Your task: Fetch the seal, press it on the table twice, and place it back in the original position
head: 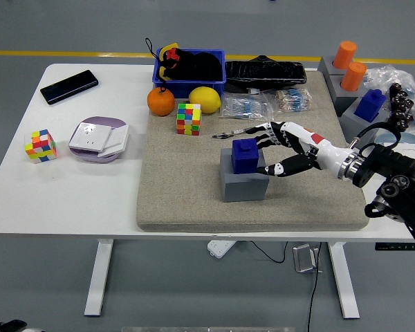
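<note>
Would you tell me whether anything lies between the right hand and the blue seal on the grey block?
Nothing visible does. The right hand, fingers spread, is right beside the blue seal on its grey block; the pen lies behind.

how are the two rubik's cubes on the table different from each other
The cube on the mat sits on the beige mat, beside the orange and lemon; the left cube sits on the bare white table, near its left edge. The cube on the mat stands square to the camera; the left cube is turned, with a corner forward. Both are scrambled, multicoloured and about the same size, and neither is touched.
</note>
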Controlling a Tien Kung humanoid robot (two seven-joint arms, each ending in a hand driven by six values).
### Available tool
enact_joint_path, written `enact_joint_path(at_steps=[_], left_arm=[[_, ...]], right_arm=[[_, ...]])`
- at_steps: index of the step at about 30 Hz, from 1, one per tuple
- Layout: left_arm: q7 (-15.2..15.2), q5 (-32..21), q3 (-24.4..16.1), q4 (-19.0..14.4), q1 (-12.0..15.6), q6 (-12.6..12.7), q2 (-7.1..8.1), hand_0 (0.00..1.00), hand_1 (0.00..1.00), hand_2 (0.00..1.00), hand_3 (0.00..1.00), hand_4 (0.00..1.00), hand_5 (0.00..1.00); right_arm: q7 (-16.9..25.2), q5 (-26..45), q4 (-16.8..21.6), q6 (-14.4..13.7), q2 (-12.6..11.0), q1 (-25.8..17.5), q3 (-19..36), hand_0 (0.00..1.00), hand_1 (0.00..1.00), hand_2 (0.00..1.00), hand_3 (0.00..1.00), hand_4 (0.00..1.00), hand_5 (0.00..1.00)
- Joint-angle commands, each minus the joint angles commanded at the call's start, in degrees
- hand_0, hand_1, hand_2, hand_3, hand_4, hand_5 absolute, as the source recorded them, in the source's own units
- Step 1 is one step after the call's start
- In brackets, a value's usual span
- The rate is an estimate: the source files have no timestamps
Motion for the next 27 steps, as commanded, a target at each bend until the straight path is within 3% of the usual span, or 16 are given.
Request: enact_joint_path(at_steps=[27], left_arm=[[0.37,1.25,-0.75,-0.06,-0.25,-0.16,-0.13,0.722,0.690,0.680,0.749,0.678,0.263]], right_arm=[[1.22,0.97,-3.82,-1.78,2.39,4.61,-5.43,0.819,0.721,0.735,0.780,0.909,0.002]])
